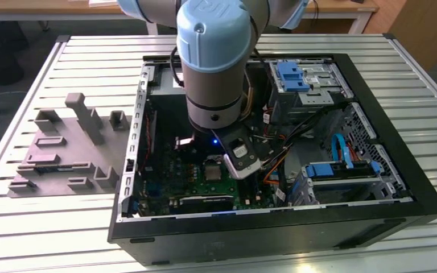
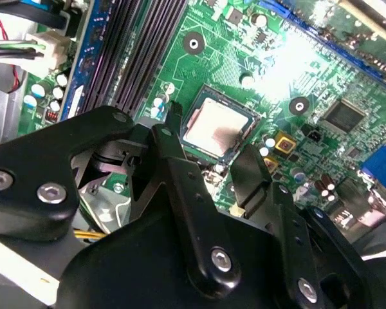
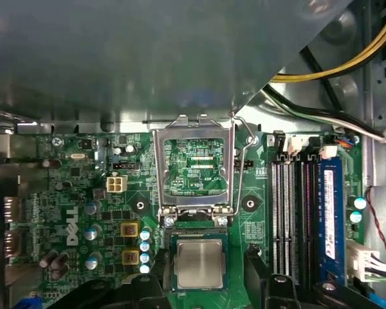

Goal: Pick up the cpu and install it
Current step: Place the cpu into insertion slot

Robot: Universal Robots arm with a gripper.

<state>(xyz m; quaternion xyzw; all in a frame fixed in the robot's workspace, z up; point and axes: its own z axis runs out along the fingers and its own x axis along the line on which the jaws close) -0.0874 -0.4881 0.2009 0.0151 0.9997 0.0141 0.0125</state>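
The cpu (image 3: pixel 199 265) is a small square chip with a pale silvery top. It lies flat in the socket on the green motherboard (image 3: pixel 83 199), also seen as the cpu (image 2: pixel 215 124) in the second wrist view. My gripper (image 2: pixel 210 138) hangs just above it, open, with one black finger (image 2: pixel 180 167) on each side and nothing held between them. The socket's metal load plate (image 3: pixel 196 167) stands flipped up, and its lever (image 3: pixel 244 161) is raised. In the exterior view the arm (image 1: pixel 214 62) reaches down into the open computer case (image 1: pixel 400 187).
Memory slots (image 3: pixel 289 212) run beside the socket. Cables (image 1: pixel 295 142) and blue-tabbed drive bays (image 1: pixel 340 170) fill the case on the exterior view's right. A grey plastic tray (image 1: pixel 66 153) with upright blocks lies on the slatted table (image 1: pixel 44 227) at the exterior view's left.
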